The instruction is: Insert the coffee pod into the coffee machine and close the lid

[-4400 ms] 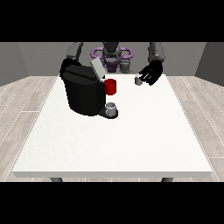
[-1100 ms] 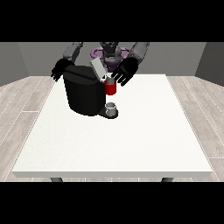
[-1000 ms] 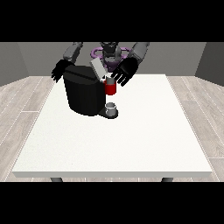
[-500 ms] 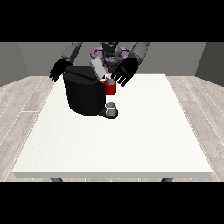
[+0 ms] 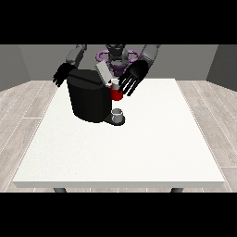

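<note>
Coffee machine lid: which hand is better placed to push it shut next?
Probably the robot's right, the hand at the view's left. The other hand's straight fingers hover beside the raised lid and above the red pod holder. The right hand sits behind the coffee machine, on the side the lid tilts towards.

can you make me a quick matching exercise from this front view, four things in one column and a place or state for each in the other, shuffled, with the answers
Column 1
1. coffee machine
2. lid
3. cup
4. hand at the view's right

Column 2
A. small and grey, standing on the machine's base at its front
B. fingers spread, beside the red part at the machine's top
C. big black body on the white table
D. light grey flap, tilted up and open

Pairs: 1-C, 2-D, 3-A, 4-B
</note>
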`<act>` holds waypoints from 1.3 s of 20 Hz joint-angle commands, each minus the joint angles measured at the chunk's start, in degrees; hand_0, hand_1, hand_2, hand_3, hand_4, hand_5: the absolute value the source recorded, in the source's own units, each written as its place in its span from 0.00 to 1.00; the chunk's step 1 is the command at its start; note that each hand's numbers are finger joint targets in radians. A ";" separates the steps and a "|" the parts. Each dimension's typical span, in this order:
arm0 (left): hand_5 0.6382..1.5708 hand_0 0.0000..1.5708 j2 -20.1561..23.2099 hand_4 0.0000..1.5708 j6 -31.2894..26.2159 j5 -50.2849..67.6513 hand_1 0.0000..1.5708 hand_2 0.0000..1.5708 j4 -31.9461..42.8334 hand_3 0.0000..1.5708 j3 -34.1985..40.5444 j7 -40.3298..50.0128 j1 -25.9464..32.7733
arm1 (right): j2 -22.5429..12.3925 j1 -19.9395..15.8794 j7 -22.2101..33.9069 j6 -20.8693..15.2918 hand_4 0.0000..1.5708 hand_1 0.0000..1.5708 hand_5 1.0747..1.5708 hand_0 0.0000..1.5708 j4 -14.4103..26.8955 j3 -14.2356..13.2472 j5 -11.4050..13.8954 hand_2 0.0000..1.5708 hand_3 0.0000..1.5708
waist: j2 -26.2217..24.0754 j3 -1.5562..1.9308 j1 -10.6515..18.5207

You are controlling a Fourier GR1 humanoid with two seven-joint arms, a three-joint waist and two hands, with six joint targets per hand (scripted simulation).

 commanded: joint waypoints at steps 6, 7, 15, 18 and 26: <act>1.00 0.00 -1.62 0.00 -1.42 -1.48 0.00 0.00 -0.48 0.00 -0.98 1.28 0.31 | -0.82 0.29 -0.57 -0.23 0.22 0.00 1.00 0.00 2.34 -1.29 -0.15 0.00 0.00 | -1.98 -0.12 1.54; 1.00 0.00 -2.94 0.00 -1.62 -1.54 0.00 0.00 -0.56 0.00 -1.32 2.09 1.09 | -0.12 0.15 0.02 -0.62 0.22 0.00 1.00 0.00 2.69 -1.81 -1.04 0.00 0.00 | -3.08 -0.12 2.12; 1.00 0.00 -3.80 0.00 -3.45 -0.95 0.00 0.00 -2.76 0.00 -0.94 2.19 4.08 | -0.96 6.93 -5.75 2.28 0.25 0.00 1.00 0.00 6.28 -2.70 -1.94 0.00 0.00 | -7.59 -0.11 4.38; 1.00 0.00 -6.97 0.00 -3.90 2.36 0.00 0.00 -3.59 0.00 1.09 2.46 6.47 | -0.72 7.29 -3.45 1.00 0.24 0.00 1.00 0.00 6.54 -3.12 -1.96 0.00 0.00 | -11.65 -0.12 6.99; 1.00 0.00 -15.47 0.15 -1.10 18.41 0.00 0.00 -3.81 0.00 14.23 -2.27 16.61 | 0.03 11.66 -1.79 -1.20 0.24 0.00 1.00 0.00 5.00 -4.42 -2.57 0.00 0.00 | -19.24 -0.22 12.14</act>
